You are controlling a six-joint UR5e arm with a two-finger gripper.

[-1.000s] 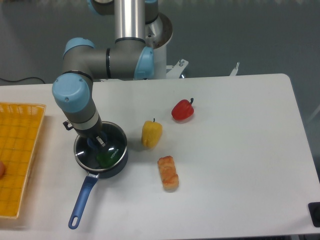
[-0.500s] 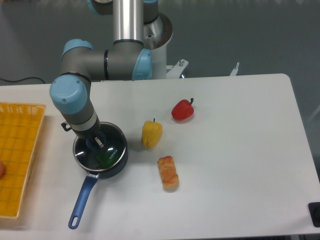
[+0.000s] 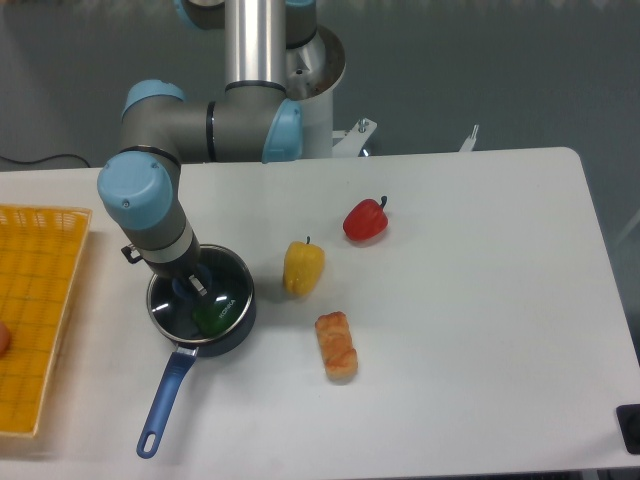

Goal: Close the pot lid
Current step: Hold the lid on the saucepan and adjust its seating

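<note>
1. Nearest to you, the pot's long blue handle (image 3: pixel 165 403) runs from the front-left up and to the right to the pot's bowl; that diagonal is the pot's long axis, and it points roughly back toward the arm.

2. Next, the pot (image 3: pixel 203 300) sits on the white desk (image 3: pixel 480 300), left of centre. You can see a silver rim ringing its mouth and a green thing (image 3: pixel 211 316) showing through, so the lid (image 3: pixel 236 296) seems to lie on or just over the pot, though its glass is hard to tell from open air.

3. Directly over the pot's mouth hangs the pincer (image 3: pixel 190 287), so the task's thing lies straight below it, not off to either side. A blue patch beside the fingers may be the lid's knob. You cannot tell from this view how far apart the fingers stand or whether they grip that knob; the wrist hides most of them.

4. My judgement: the coming move turns on that vertical line-up. If the lid is seated flush, only a release and a straight lift remain; if it sits tilted, a small downward press is called for.

5. Just right of the pot stands a yellow pepper (image 3: pixel 303 267), with a bread piece (image 3: pixel 337 346) nearer you and a red pepper (image 3: pixel 365 219) farther back. A yellow basket (image 3: pixel 40 300) lies at the left edge.
</note>
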